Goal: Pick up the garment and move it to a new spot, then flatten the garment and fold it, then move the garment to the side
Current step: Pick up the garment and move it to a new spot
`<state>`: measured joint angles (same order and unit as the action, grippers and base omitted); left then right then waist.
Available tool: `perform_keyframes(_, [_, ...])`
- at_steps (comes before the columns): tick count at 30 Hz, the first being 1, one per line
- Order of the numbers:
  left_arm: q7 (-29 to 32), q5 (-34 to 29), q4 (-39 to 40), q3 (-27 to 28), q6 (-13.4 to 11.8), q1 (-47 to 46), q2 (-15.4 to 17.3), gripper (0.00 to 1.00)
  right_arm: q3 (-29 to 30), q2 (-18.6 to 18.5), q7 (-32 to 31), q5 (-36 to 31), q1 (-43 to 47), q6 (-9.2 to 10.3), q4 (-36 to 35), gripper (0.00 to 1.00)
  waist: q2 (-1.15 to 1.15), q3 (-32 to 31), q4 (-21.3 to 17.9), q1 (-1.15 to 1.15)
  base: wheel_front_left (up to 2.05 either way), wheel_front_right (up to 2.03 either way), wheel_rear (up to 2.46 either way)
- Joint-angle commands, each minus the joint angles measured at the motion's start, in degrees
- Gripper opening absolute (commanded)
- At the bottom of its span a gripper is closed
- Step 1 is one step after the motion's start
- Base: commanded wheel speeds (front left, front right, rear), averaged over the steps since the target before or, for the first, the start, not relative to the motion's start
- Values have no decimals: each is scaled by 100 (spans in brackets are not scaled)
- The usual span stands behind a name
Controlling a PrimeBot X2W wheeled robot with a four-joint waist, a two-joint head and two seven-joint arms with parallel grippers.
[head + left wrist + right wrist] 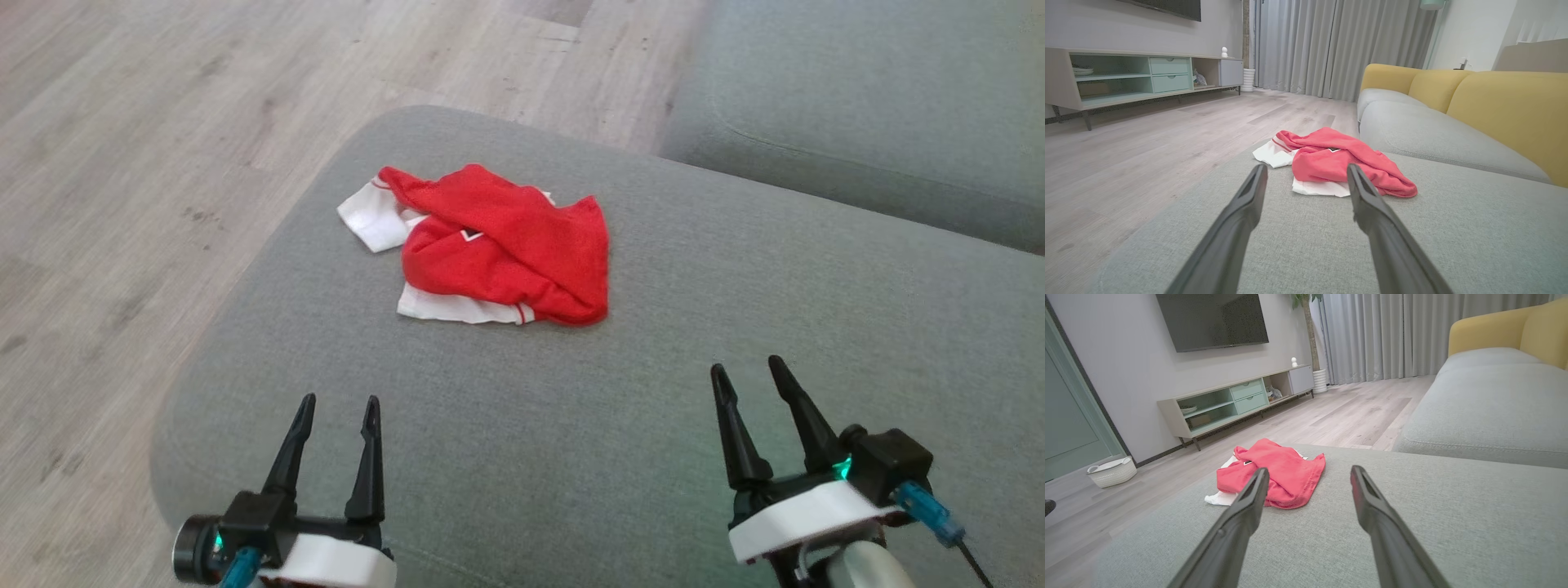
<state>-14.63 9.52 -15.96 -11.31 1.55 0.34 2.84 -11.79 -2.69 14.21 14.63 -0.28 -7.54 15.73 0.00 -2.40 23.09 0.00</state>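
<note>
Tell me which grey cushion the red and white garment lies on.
The near cushion, closest to the robot: the garment sits towards its far left end. The far cushion lies beyond the gap.

We've got a grey fabric seat cushion (620, 425) w/ rounded corners, wide & flat. A 2nd cushion (857, 106), same grey, sits just beyond it on the right, w/ a narrow gap btwn them. Directly on the near one lies one garment (506, 245): red w/ white parts, crumpled in a loose heap, not flat. It's toward the far left corner, near the edge by the wood floor (122, 204). White bits stick out at its left & front.
</note>
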Motion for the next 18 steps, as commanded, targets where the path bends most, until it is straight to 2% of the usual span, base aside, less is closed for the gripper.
perform_keyframes(1, [-37, -21, 176, 126, 10, -195, 4, 100, -141, -19, 79, 29, -164, 5, -150, 100, 0, 1, 75, 0, 0, 0, 0])
perform_keyframes(5, [-37, 15, 245, 143, -6, -216, 4, 100, -182, -19, 79, -7, -249, 5, -161, 100, 0, 115, 54, 0, 0, 0, 0])
perform_keyframes(11, [-37, -18, 207, 91, 60, -538, 4, 100, -197, -19, 79, -112, -452, 5, -264, 100, 0, 530, -201, 0, 0, 0, 0])
perform_keyframes(15, [188, -117, -254, -72, 233, -1491, 99, 100, -141, -19, 79, -223, -715, 5, -397, 100, 0, 1100, -565, 0, 0, 0, 0])
perform_keyframes(18, [645, -158, -694, -266, 419, -2242, 271, 100, -137, -19, 66, -355, -884, 5, -486, 100, 0, 1473, -797, 0, 0, 0, 0])
